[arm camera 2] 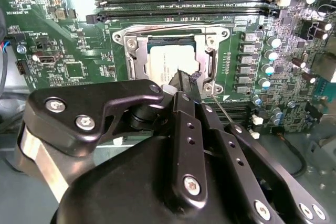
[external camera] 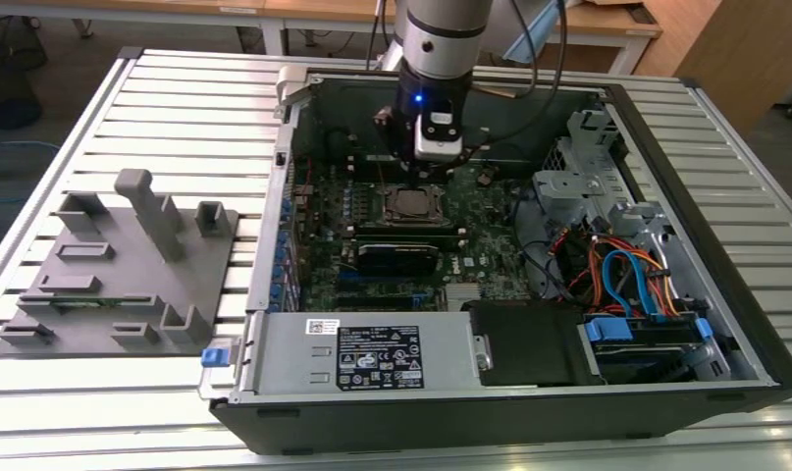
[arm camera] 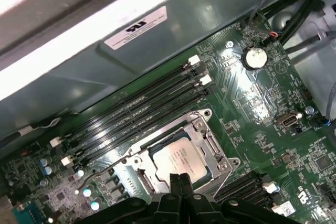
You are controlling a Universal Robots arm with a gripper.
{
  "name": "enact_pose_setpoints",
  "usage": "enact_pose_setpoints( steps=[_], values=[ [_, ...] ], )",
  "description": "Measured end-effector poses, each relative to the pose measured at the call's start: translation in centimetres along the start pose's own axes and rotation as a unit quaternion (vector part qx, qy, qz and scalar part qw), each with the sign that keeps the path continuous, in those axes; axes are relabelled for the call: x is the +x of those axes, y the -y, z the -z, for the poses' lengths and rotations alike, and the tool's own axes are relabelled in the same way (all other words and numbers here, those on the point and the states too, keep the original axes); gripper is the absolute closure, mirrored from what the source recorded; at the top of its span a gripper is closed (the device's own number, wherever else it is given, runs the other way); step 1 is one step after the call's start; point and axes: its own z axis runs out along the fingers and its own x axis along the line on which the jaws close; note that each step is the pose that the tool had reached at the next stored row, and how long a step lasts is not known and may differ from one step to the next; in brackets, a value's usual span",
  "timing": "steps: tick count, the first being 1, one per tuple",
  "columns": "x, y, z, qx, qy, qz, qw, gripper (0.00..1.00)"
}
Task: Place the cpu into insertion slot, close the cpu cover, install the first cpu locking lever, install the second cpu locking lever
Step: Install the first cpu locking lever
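Hand closed, at cpu edge; cpu seated in insertion slot, cpu cover down.

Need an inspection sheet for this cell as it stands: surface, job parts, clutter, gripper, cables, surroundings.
Surface: slatted metal table carrying an open computer case.
Job's things: cpu lies in the insertion slot; cpu cover down around it; thin wire lever beside it, whether it is latched cannot be told.
Clutter: grey fixture tray on the exterior view's left of the case.
Gripper: gripper shut, tips at the cpu's edge.
Cables: orange and blue cables inside the case.
Surroundings: wooden desks behind the table.
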Motion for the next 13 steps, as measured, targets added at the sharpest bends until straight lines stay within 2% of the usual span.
enact_pose_setpoints(
  steps=[5, 13],
  values=[
    [0.01, 0.01, 0.3, -0.0009, -0.0004, 0.01, 1.0, 0.9],
    [0.01, 0.01, 0.31, -0.0009, -0.0005, 0.011, 0.9999, 0.9]
  ],
)
